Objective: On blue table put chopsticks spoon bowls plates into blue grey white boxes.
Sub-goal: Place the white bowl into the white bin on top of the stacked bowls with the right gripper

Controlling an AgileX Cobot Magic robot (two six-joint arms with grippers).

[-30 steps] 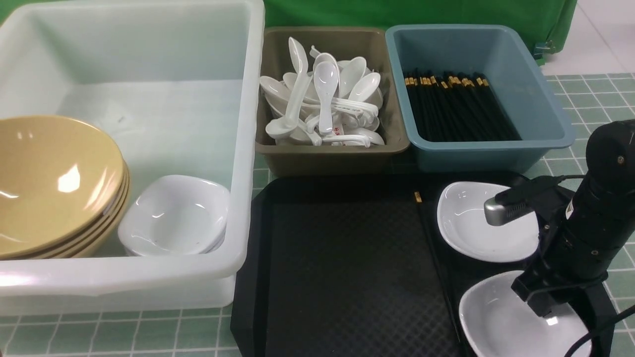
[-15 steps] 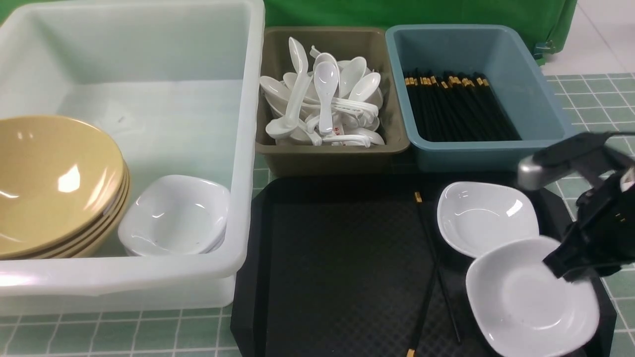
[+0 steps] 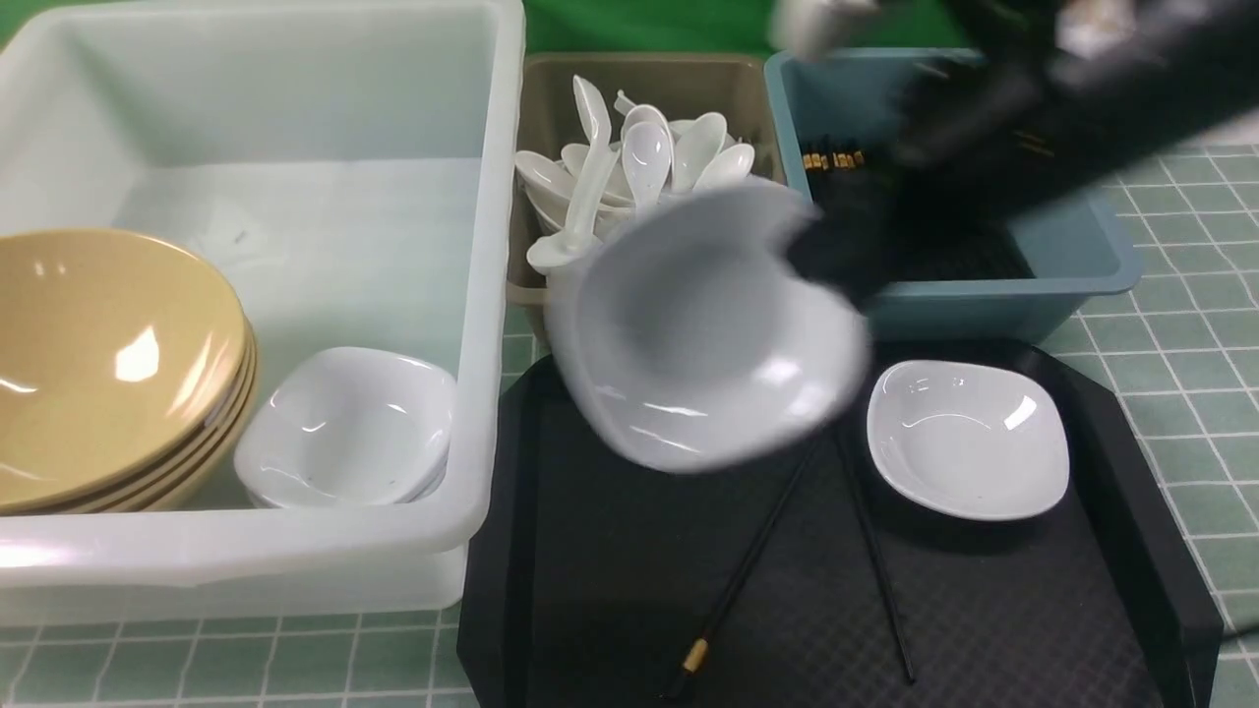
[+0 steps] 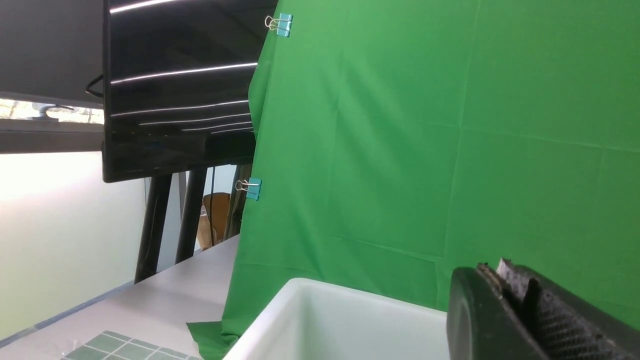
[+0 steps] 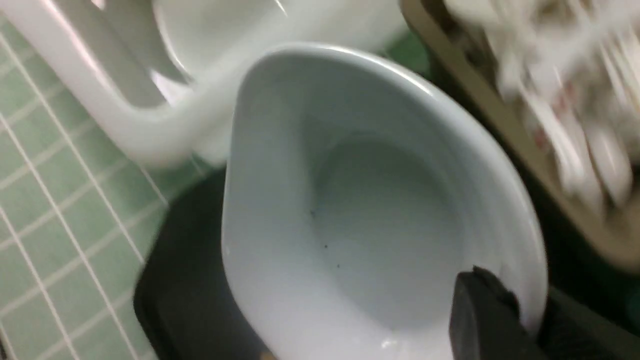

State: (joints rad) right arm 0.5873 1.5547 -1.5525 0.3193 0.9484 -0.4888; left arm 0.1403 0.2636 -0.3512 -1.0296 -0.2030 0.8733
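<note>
The black tray (image 3: 610, 551) lies on the tiled tabletop (image 3: 1180, 344), and everything is placed from it. Above the tray's far left part the right tool (image 3: 836, 256), blurred, pinches the rim of the held plate (image 3: 698, 334). This plate is clear of the tray and tilted, with its hollow facing the front camera. In the right wrist view one dark finger (image 5: 480, 310) lies inside the rim of the held plate (image 5: 370, 215).

On the tray's right side sits a second plate (image 3: 969, 438), flat and upright. Two loose chopsticks (image 3: 748, 565) lie across the tray's middle, spreading apart toward its near edge.

Just left of the tray stands the white box (image 3: 295, 551), which holds the stacked bowls (image 3: 98, 364) and beside them the stacked plates (image 3: 349, 428). Behind the tray's far edge are the grey box (image 3: 689, 74), heaped with spoons (image 3: 644, 147), and to its right the blue box (image 3: 984, 305), which holds the boxed chopsticks (image 3: 836, 159).

The left tool (image 4: 492, 270) shows only in its own wrist view, its jaws pressed together on nothing. Green cloth (image 4: 400, 150) hangs behind it, and its place relative to the tray cannot be told.
</note>
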